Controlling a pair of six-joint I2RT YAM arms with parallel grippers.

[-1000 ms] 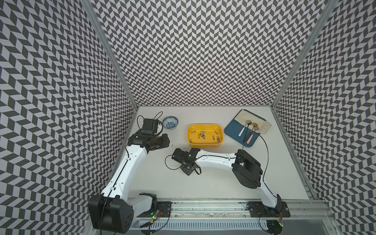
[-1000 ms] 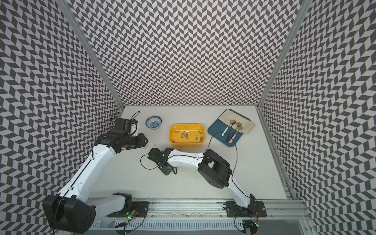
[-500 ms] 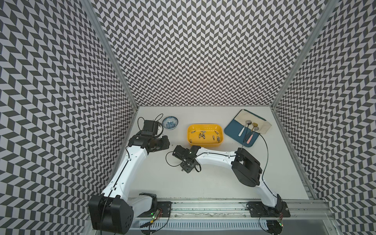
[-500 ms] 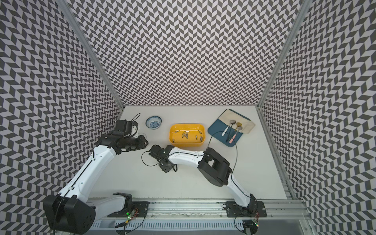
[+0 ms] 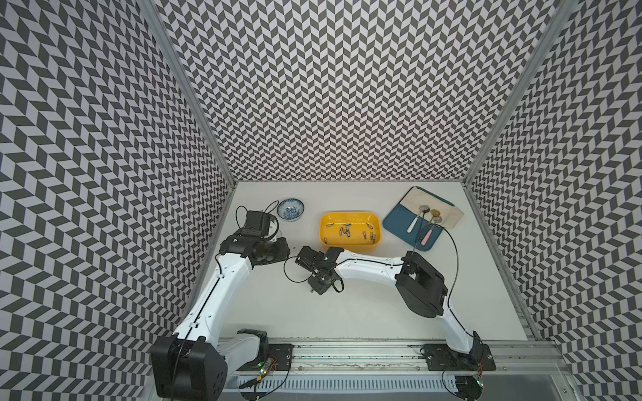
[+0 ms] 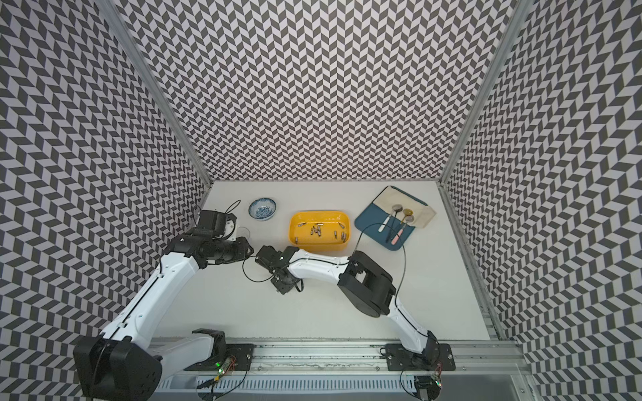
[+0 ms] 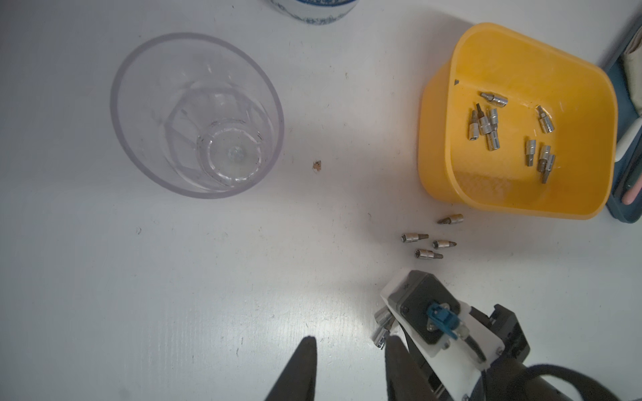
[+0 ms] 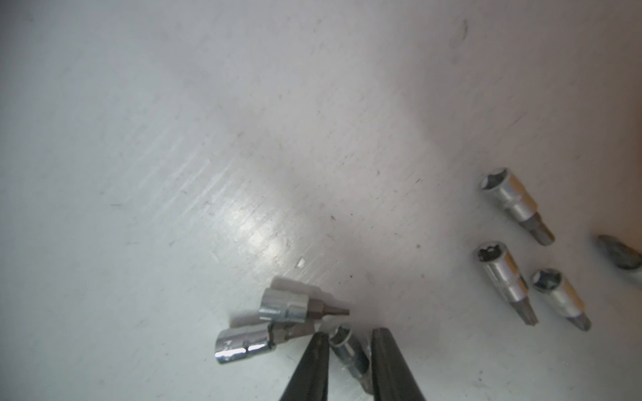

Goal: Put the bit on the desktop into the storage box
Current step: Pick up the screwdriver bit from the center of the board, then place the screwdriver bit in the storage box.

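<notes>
The yellow storage box (image 5: 324, 222) stands mid-table on the off-white desktop (image 5: 364, 312) and holds several silver bits. More bits lie loose in front of its near left corner (image 7: 428, 254). My right gripper (image 8: 349, 333) is down at the desktop there, and in the right wrist view its fingers are closing around one bit (image 8: 351, 354). Two other bits (image 8: 285, 309) lie touching just beside it. From above, the right gripper (image 5: 307, 260) hides that bit. My left gripper (image 7: 349, 345) hovers open and empty nearby, left of the right gripper.
A clear plastic cup (image 7: 196, 114) stands upright near the left gripper. A blue-patterned bowl (image 5: 290, 209) sits at the back left. A blue-and-cream tray (image 5: 399, 225) with spoons lies at the back right. Four more bits (image 8: 505, 277) lie right of the one being gripped. Black cables loop beside both wrists.
The right gripper has shifted a little toward the back and its jaws have narrowed onto a bit. The left gripper has moved a little down and toward the front.
</notes>
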